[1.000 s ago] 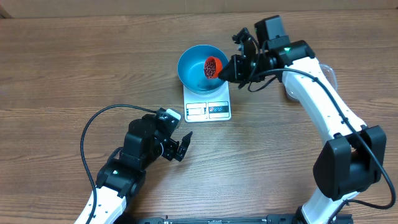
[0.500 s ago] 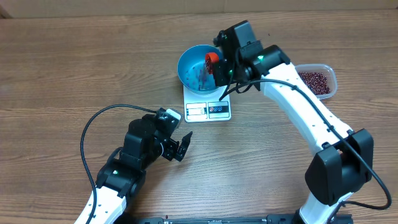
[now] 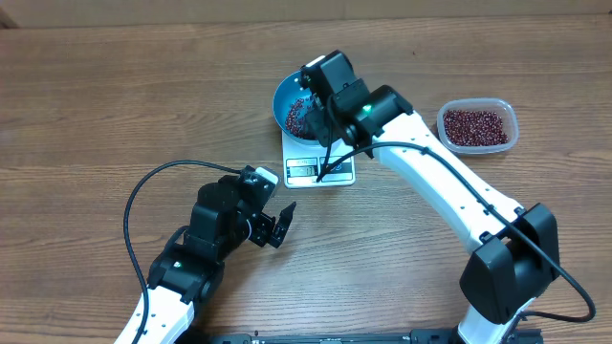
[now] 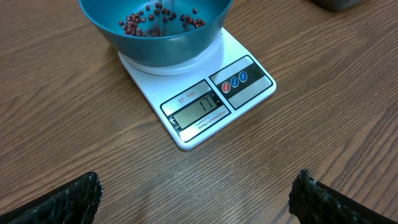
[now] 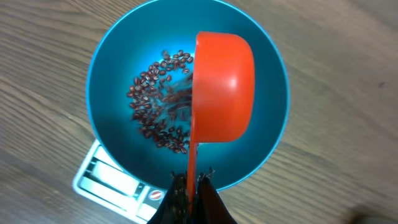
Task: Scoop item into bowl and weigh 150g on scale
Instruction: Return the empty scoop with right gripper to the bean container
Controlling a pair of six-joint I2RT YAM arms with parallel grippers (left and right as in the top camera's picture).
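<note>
The right gripper was closed tight on the thin handle of an orange scoop, the two dark fingers pinching the handle at its near end. Just beyond those fingertips the scoop's cup hung over the blue bowl, rolled onto its side so that its rounded outside faced the wrist camera and its mouth turned toward the bowl's floor. Below and beside the cup, the beans lay in a loose dark red-brown patch on the bottom of the bowl, some of them blurred next to the scoop's rim. The bowl sat on the white scale, whose panel edge showed under the bowl, to one side of the fingers.

From overhead, the right gripper sat directly above the bowl, covering much of it.

The left gripper stood wide open and held nothing; only its two black fingertips showed at the lower corners of its own view. Ahead of them, and apart from them, lay the scale with its display edge turned toward the fingers; the digits could not be read with certainty. The bowl rested on the far half of the scale, with beans scattered inside.

Well away from both pairs of fingers, beyond the right arm, a clear tub held more beans.
</note>
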